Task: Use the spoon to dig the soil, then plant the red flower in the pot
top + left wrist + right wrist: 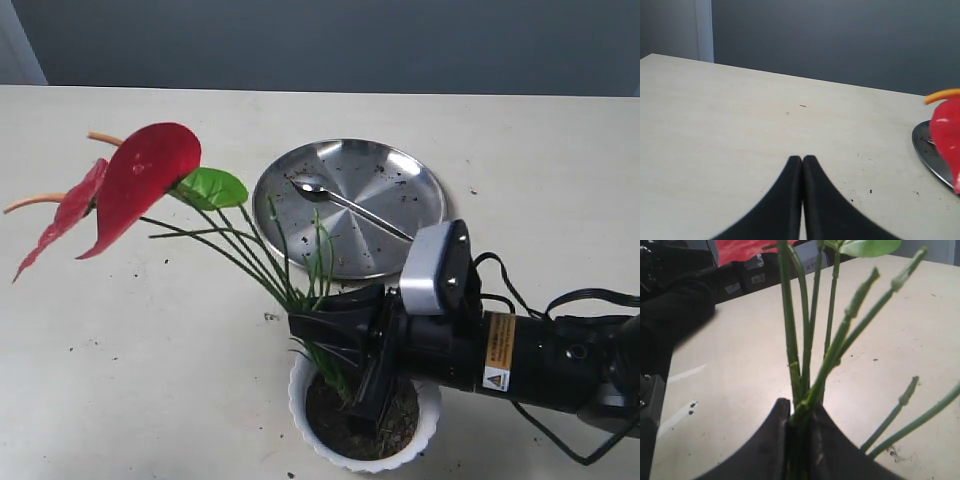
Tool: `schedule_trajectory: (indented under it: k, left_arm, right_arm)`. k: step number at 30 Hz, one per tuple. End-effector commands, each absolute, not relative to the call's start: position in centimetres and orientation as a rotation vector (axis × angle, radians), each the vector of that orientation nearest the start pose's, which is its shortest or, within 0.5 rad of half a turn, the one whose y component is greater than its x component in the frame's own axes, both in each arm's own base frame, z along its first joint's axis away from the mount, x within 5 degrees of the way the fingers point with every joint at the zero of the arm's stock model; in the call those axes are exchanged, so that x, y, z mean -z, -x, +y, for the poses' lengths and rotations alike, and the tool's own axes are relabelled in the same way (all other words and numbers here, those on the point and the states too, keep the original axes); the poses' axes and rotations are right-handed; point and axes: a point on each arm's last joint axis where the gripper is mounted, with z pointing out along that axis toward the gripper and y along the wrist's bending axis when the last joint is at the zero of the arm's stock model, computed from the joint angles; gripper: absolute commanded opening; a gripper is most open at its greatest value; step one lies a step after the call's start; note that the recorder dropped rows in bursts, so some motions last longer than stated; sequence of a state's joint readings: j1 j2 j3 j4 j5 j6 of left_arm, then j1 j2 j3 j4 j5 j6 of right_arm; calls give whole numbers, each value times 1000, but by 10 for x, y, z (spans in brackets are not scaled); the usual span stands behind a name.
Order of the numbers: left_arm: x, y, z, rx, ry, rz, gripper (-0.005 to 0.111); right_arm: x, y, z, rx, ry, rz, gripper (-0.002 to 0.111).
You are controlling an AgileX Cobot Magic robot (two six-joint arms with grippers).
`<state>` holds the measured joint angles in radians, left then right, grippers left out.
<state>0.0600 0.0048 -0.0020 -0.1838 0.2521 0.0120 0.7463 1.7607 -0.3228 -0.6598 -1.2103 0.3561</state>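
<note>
The red flower (140,185) was gripped low on its green stems by the right gripper (799,412), directly above the pot (297,395), stem ends at the soil (325,418); the left gripper (802,160) was seen pressed shut; the spoon (350,205) was laid on the steel plate (405,175)

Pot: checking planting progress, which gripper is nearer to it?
Right. The right gripper is just over the pot, holding the flower by its stems; the left gripper hangs above the table, no pot in its view.

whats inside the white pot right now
Dark soil fills the pot, and the flower stems run down into it, pinched by the right gripper. The gripper hides where the stems meet the soil.
</note>
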Motion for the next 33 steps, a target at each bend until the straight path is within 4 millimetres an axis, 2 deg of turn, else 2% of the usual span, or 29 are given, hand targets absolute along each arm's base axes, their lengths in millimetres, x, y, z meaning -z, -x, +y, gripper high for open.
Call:
schedule_trajectory:
  k: [1, 16, 23, 27, 33]
  left_arm:
    - [-192, -56, -1, 116, 160, 1713, 0]
    - [-192, -56, -1, 116, 160, 1713, 0]
    - [-192, -56, -1, 116, 160, 1713, 0]
    - [-192, -56, -1, 116, 160, 1713, 0]
    - [-192, -56, -1, 116, 160, 1713, 0]
  right_arm:
    - [-122, -147, 205, -1078, 1014, 1635, -1]
    - [-137, -175, 222, -999, 929, 1535, -1]
    - [-135, -168, 223, -1044, 1011, 1516, -1]
    - [-127, -162, 213, -1018, 966, 1590, -1]
    - [-121, -152, 207, -1035, 1016, 1616, -1]
